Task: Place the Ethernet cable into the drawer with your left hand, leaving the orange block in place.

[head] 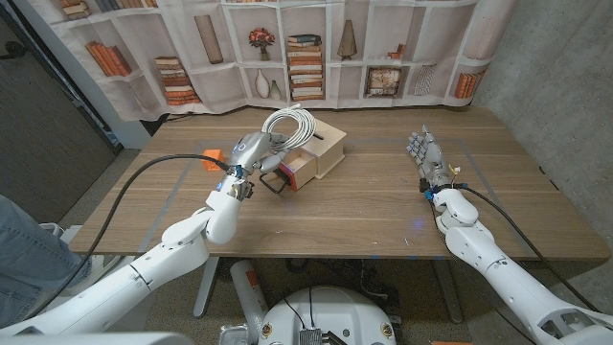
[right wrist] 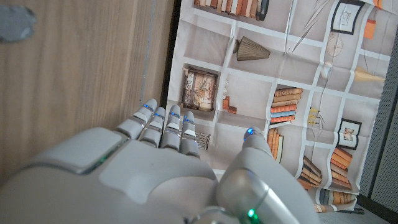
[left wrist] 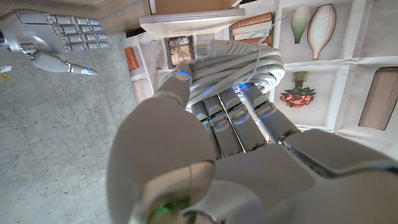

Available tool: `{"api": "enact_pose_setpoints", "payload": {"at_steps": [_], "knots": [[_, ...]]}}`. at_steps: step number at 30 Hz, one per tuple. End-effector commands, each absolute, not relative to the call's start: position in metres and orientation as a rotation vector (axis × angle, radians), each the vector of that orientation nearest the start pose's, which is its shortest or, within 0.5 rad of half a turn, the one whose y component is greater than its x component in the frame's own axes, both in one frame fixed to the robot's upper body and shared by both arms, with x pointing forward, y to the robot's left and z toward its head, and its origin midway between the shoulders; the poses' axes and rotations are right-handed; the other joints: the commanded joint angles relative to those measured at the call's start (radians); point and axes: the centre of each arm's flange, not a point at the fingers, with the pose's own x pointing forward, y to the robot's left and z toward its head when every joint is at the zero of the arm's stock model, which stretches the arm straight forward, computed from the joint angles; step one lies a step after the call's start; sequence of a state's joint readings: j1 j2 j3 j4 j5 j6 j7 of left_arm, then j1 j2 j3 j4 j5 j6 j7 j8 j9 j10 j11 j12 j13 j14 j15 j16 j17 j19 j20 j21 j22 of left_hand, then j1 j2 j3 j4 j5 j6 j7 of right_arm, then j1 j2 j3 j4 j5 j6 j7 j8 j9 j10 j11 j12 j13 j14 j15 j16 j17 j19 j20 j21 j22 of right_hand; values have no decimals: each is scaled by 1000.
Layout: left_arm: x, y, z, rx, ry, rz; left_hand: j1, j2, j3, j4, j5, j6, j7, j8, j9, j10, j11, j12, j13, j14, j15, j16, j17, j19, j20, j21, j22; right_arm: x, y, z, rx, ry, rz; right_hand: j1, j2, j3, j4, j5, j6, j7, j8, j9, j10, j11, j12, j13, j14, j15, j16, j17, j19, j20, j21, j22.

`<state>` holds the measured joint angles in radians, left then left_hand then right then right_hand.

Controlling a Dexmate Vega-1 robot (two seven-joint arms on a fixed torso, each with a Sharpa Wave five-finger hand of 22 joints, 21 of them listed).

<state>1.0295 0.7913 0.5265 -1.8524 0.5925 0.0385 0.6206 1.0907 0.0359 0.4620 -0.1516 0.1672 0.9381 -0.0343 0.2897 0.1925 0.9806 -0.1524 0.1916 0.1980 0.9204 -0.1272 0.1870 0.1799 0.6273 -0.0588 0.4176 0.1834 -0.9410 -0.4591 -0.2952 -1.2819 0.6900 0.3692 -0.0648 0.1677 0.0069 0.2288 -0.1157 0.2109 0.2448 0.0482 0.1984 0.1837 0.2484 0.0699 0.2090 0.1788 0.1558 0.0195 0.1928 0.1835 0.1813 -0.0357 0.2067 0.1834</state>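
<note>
My left hand (head: 251,153) holds a coiled white Ethernet cable (head: 293,126) lifted above the small wooden drawer box (head: 321,151), whose pink-lined drawer (head: 292,172) stands pulled out toward me. In the left wrist view the cable (left wrist: 239,65) lies bunched between the thumb and fingers (left wrist: 233,121) of that hand. An orange block (head: 212,159) sits on the table just left of the left hand, partly hidden by it. My right hand (head: 426,156) is held above the table far right of the box, fingers straight and together, holding nothing; it also appears as the right hand (left wrist: 53,34).
The wooden table (head: 364,211) has bare room in front of and right of the box. A black cable runs along each arm. A printed bookshelf curtain (head: 316,53) hangs behind the table. A person's leg in jeans (head: 24,254) is at the left edge.
</note>
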Motion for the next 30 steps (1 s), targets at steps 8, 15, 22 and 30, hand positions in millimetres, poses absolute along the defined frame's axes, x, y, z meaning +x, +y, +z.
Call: {"api": "enact_pose_setpoints", "payload": {"at_steps": [8, 15, 22, 30], "knots": [[539, 195, -16, 1135, -1090, 233, 1, 7, 44, 35, 6, 57, -33, -2, 3, 5, -15, -4, 2, -17, -75, 0, 4, -11, -36, -3, 4, 640, -323, -76, 197, -589, 48, 6, 12, -4, 1, 0, 9, 1, -3, 3, 5, 1, 0, 5, 7, -3, -1, 5, 9, -35, 0, 3], [544, 191, -20, 1136, -1075, 213, 1, 6, 44, 34, 6, 54, -34, -3, 3, -1, -14, -5, 2, -30, -76, -2, 4, -21, -35, -8, 4, 640, -322, -77, 195, -586, 49, 6, 12, -4, 1, 0, 9, 1, -3, 3, 6, -1, 0, 5, 8, -3, 0, 5, 10, -34, 1, 3], [547, 189, -23, 1148, -1058, 196, -4, 3, 43, 35, 6, 48, -33, -7, 3, -14, -13, -7, 2, -54, -69, -6, 4, -46, -31, -18, 4, 640, -323, -76, 192, -584, 48, 7, 12, -5, 1, 0, 9, 2, -3, 3, 5, -2, 0, 5, 9, -3, 0, 5, 11, -33, 1, 3], [550, 189, -23, 1151, -1043, 185, -9, 0, 41, 37, 5, 31, -35, -15, 3, -28, -17, -9, 2, -70, -67, -5, 5, -54, -29, -22, 4, 641, -323, -76, 192, -581, 47, 7, 12, -5, 1, 0, 9, 1, -3, 3, 5, -2, 0, 5, 10, -2, 0, 5, 11, -33, 0, 3]]}}
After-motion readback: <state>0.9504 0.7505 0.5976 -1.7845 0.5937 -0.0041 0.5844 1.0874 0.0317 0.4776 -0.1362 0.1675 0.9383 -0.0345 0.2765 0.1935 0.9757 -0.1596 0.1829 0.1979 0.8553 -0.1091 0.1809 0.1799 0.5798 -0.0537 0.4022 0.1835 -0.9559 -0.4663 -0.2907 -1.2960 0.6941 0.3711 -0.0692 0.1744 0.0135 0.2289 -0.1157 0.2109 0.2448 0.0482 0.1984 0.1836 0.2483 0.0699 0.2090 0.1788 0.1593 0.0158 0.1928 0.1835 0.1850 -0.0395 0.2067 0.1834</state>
